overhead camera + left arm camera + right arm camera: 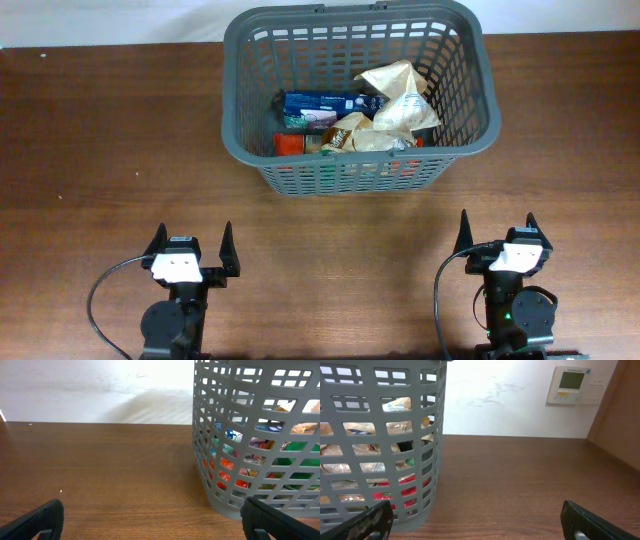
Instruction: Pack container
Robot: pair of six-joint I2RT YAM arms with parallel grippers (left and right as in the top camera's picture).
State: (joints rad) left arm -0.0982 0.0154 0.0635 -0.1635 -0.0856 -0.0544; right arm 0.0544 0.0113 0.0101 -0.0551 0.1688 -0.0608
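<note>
The dark grey slotted plastic basket (350,158) is judged packed; left gripper (194,228) and right gripper (498,218) are spread wide, empty; no further grasp is needed.

Left gripper (194,243), right gripper (498,232): black tapered fingers (229,252), white plate (177,264) on each. Bodies black, rounded. Black cable (97,300) loops beside each. Small green light (507,316) on right, possibly an LED.

One container (340,178) holds two tan bags (400,95) (362,136), one blue box (320,103), one orange packet (289,144).
</note>
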